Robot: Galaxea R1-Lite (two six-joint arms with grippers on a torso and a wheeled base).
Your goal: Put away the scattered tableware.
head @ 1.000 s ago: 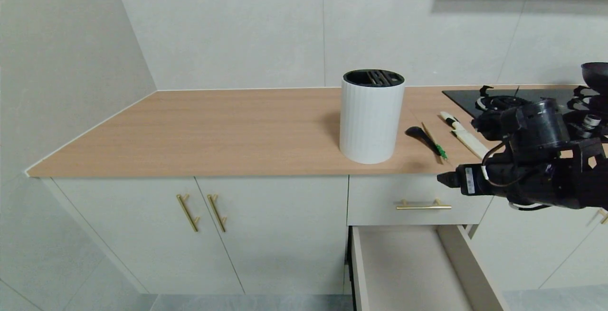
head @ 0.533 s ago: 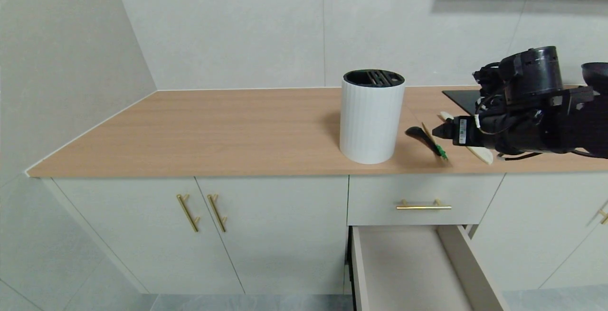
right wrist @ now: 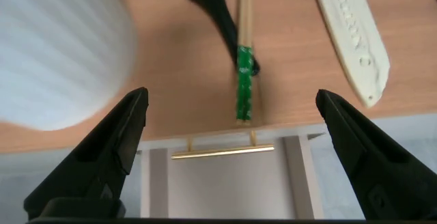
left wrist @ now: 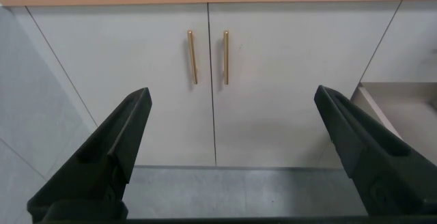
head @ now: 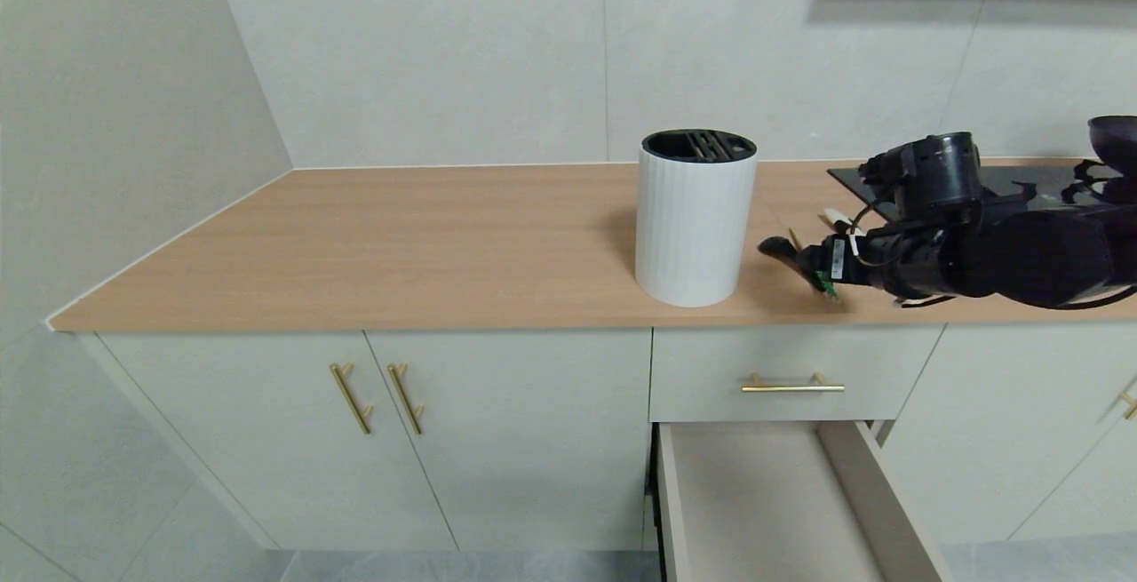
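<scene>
Wooden counter (head: pixel 444 244), right jaws spread wide over the chopsticks (right wrist: pixel 244 60).
Left jaws also stand apart, low before the cabinet doors (left wrist: pixel 208 80). The chopsticks lie near the counter's front edge against one black spoon (right wrist: pixel 212 9). They look light, stiff and thin, likely to slip, so pinch across mid-length. One stick or two, I cannot tell. One white knife (right wrist: pixel 351 33) lies beside them, and there is one white holder (head: pixel 695 218).

Head faces counter (head: pixel 400 244); right wrist close over chopsticks (right wrist: pixel 244 53).
</scene>
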